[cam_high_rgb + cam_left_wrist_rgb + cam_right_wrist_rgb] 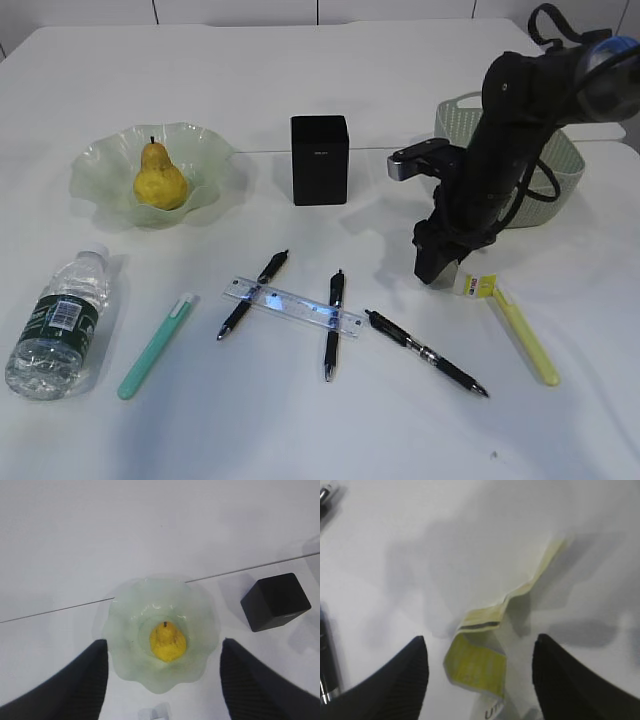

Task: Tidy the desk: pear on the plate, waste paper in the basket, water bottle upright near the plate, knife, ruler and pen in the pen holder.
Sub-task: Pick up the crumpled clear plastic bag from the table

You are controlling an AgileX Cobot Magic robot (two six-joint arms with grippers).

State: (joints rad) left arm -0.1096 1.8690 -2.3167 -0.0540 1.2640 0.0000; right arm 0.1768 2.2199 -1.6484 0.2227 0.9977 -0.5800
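A yellow pear (160, 180) stands on the pale green wavy plate (100, 160). My left gripper (164, 680) is open and empty high above the pear (167, 641); the arm is out of the exterior view. My right gripper (437, 262) is open, low over the yellow-and-white waste paper (475, 285), which lies between the jaws (480, 642) in the right wrist view (475, 667). The water bottle (58, 325) lies on its side at the front left. A clear ruler (290, 305) lies across two black pens (253, 294) (334, 323). A third pen (425, 352) lies to the right.
The black pen holder (320, 160) stands at the middle back. The pale green woven basket (565, 165) stands at the back right, partly behind my right arm. A green knife (155, 345) lies beside the bottle and a yellow one (525, 340) by the paper.
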